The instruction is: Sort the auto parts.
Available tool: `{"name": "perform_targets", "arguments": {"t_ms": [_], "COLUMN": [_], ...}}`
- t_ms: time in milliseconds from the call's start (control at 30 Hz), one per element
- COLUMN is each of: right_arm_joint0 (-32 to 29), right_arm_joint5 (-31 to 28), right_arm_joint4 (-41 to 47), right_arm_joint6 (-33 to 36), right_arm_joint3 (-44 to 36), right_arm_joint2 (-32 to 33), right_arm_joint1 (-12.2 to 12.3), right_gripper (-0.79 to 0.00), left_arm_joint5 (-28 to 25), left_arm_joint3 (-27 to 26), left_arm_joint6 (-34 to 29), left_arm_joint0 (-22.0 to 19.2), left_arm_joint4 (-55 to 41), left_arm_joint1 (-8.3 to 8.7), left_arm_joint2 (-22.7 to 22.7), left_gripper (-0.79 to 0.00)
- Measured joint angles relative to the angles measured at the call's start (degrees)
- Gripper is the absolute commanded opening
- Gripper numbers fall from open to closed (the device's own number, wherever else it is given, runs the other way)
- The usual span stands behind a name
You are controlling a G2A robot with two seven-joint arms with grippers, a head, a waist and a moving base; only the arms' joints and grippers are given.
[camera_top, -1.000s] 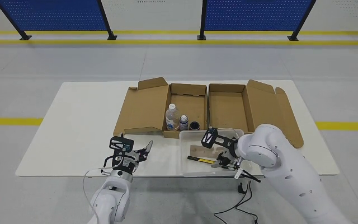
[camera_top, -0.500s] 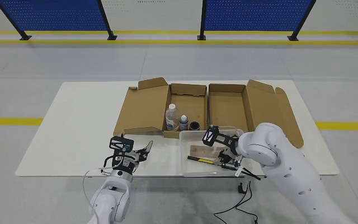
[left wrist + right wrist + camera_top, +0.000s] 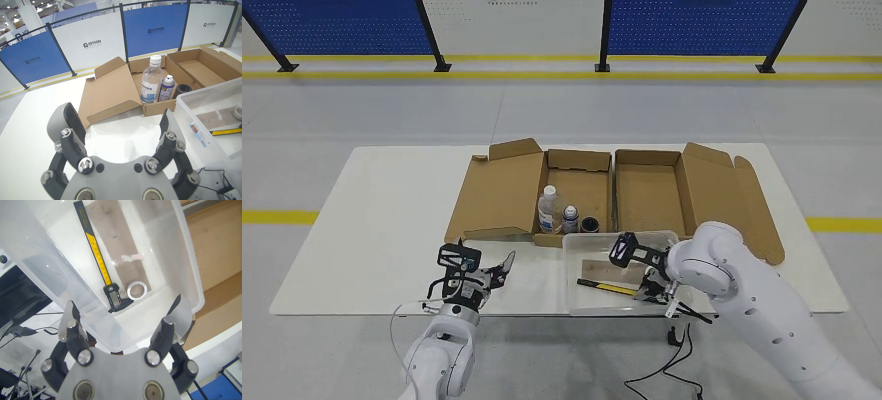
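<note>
A clear plastic bin (image 3: 565,270) stands at the table's front edge, with a yellow and black digital caliper (image 3: 96,255), a metal ring (image 3: 130,290) and a brown sheet (image 3: 117,237) inside. My right gripper (image 3: 125,300) hovers open above the bin's right end, the caliper head and ring just beyond its fingertips, nothing between them. My left gripper (image 3: 118,108) stands open and empty above the bare table left of the bin. The left cardboard box (image 3: 582,185) contains a water bottle (image 3: 150,83), a spray can (image 3: 166,88) and a black cylinder (image 3: 183,91).
A second open cardboard box (image 3: 647,195) lies behind the bin on the right, with nothing seen inside. Its flaps and the left box's flaps spread out over the table. Cables hang below the front edge near the right arm.
My right gripper has shifted slightly to the right and toward the front edge over the bin. The left arm has kept still.
</note>
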Motion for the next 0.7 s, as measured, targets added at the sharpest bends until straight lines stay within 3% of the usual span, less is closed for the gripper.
{"name": "perform_targets", "arguments": {"t_ms": [133, 367, 433, 700], "right_arm_joint0": [0.8, 1.0, 0.9, 0.3], "right_arm_joint5": [0.1, 0.5, 0.0, -0.3], "right_arm_joint4": [2.0, 2.4, 3.0, 1.7], "right_arm_joint6": [0.1, 0.5, 0.0, -2.5], "right_arm_joint3": [1.4, 2.1, 2.6, 5.2], "right_arm_joint2": [-1.2, -2.5, -2.4, -5.2], "right_arm_joint1": [0.6, 1.2, 1.3, 0.7], "right_gripper": [-0.194, -0.142, -0.215, -0.222], "left_arm_joint5": [0.0, 0.0, 0.0, 0.0], "left_arm_joint3": [0.0, 0.0, 0.0, 0.0], "left_arm_joint6": [0.0, 0.0, 0.0, 0.0], "left_arm_joint0": [0.0, 0.0, 0.0, 0.0], "left_arm_joint4": [0.0, 0.0, 0.0, 0.0], "left_arm_joint1": [0.0, 0.0, 0.0, 0.0], "left_arm_joint2": [0.0, 0.0, 0.0, 0.0], "left_gripper": [0.0, 0.0, 0.0, 0.0]}}
